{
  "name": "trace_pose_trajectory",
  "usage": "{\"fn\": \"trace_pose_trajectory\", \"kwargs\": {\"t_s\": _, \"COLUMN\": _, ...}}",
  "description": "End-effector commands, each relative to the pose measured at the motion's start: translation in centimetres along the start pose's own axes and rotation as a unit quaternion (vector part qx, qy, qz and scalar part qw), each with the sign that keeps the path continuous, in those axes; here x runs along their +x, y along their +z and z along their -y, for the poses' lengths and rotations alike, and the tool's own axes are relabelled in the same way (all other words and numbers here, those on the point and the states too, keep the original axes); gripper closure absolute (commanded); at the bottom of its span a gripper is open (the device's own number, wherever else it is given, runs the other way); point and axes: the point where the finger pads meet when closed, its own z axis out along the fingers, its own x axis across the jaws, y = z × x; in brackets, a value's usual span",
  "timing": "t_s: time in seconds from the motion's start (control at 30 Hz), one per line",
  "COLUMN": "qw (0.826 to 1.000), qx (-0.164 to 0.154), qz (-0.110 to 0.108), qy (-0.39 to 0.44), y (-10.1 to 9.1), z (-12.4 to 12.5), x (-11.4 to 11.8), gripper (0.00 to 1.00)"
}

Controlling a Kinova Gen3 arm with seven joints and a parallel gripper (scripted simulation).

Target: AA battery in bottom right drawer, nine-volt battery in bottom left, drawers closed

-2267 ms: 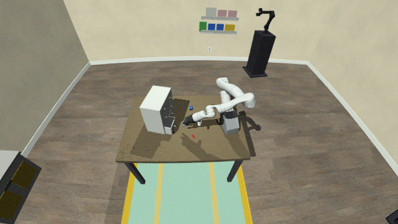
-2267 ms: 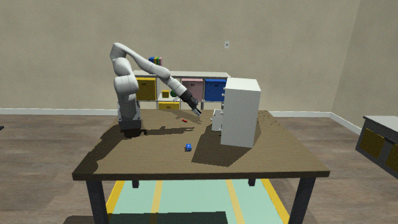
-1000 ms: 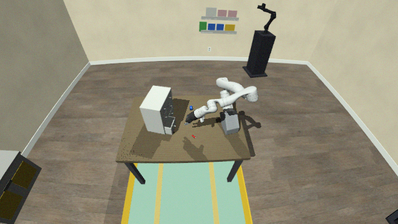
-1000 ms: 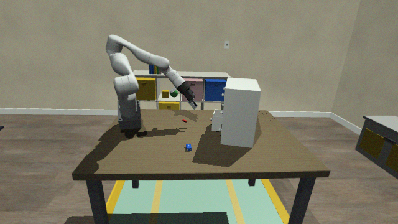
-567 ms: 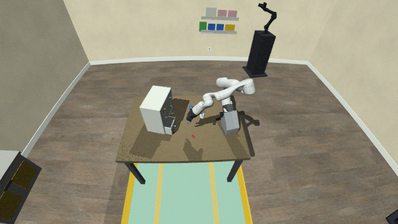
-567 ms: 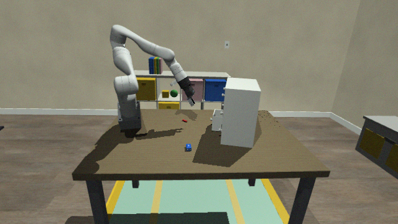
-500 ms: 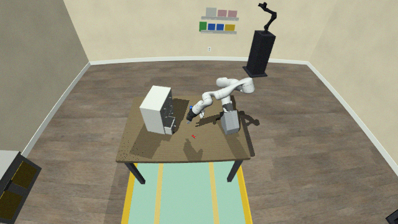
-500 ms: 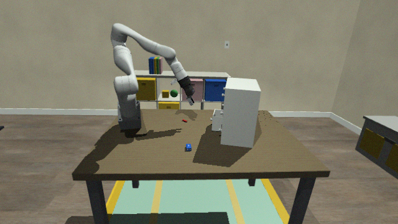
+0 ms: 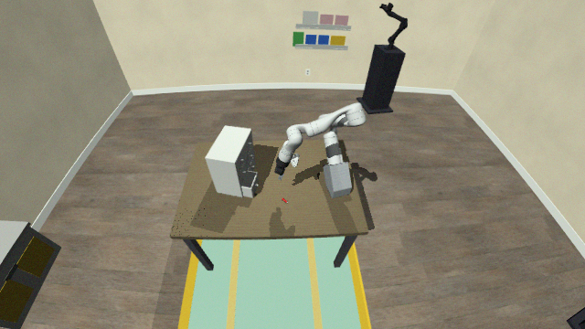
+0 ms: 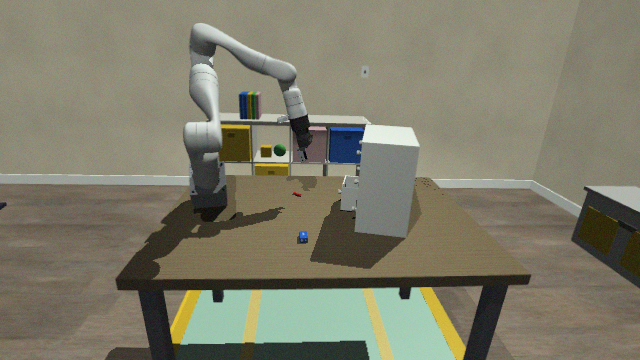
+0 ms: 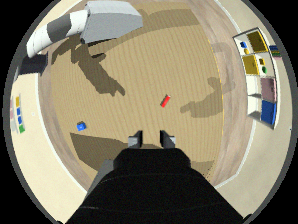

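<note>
COLLECT THE NINE-VOLT BATTERY

Left bottom drawer [image 9: 248, 189] [image 10: 349, 200] stands out; loading appears to be the current step. My gripper [image 9: 281, 176] [image 10: 303, 156] [image 11: 151, 136] is empty, fingers moderately apart. In the exterior view, the nine-volt battery [image 10: 303, 237] [image 11: 81, 126] lies near, the AA battery [image 9: 284, 200] [image 10: 297, 194] [image 11: 165, 101] far. Next, align above the nine-volt; keep clear of the drawer's projecting front edge.

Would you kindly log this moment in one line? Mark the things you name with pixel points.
gripper [image 9: 280, 176] [image 10: 303, 156] [image 11: 151, 136]: open, empty | red battery [image 9: 284, 200] [image 10: 297, 194] [image 11: 165, 101], blue battery [image 10: 303, 237] [image 11: 81, 126]: on table [image 9: 320, 215] [image 10: 260, 260] [image 11: 145, 65] | one drawer [image 9: 248, 189] [image 10: 348, 200]: pulled out
</note>
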Motion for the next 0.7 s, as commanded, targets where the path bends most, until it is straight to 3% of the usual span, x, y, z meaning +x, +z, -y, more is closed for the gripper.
{"fn": "trace_pose_trajectory", "kwargs": {"t_s": 0.0, "qw": 1.0, "qx": 0.025, "qz": -0.007, "qy": 0.006, "y": -0.6, "z": -0.2, "x": 0.3, "gripper": 0.33}}
{"fn": "trace_pose_trajectory", "kwargs": {"t_s": 0.3, "qw": 0.996, "qx": 0.09, "qz": -0.007, "qy": 0.005, "y": -2.4, "z": 0.3, "x": 0.3, "gripper": 0.33}}
{"fn": "trace_pose_trajectory", "kwargs": {"t_s": 0.67, "qw": 0.991, "qx": 0.131, "qz": -0.007, "qy": 0.005, "y": -3.5, "z": 0.7, "x": 0.3, "gripper": 0.33}}
